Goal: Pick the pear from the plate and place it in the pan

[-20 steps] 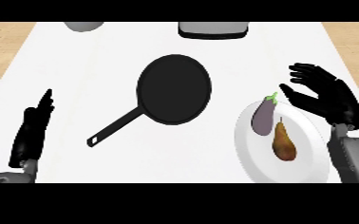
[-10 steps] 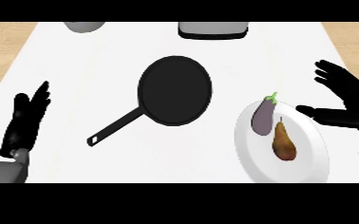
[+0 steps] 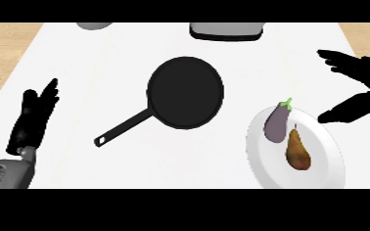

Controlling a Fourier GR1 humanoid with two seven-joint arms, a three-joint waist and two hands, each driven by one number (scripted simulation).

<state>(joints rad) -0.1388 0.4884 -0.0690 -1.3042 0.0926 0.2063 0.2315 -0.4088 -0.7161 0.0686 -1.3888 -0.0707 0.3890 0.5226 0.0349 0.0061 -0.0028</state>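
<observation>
White counter (image 3: 101, 78) filled your view, with wood showing at the far corners. Your right hand (image 3: 352, 93) hung at the right edge beside the plate (image 3: 318, 169), fingers and thumb spread apart and holding nothing, likely poised to close on the pear (image 3: 297, 150). That pear lay on the plate next to an eggplant (image 3: 277, 123). Left of them, the black pan (image 3: 185, 92) sat with nothing in it. Your left hand (image 3: 33, 120) rested open at the left edge.

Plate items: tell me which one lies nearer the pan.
The purple eggplant, on the plate's upper left; the brown pear lies in front of it, farther from the pan.
</observation>
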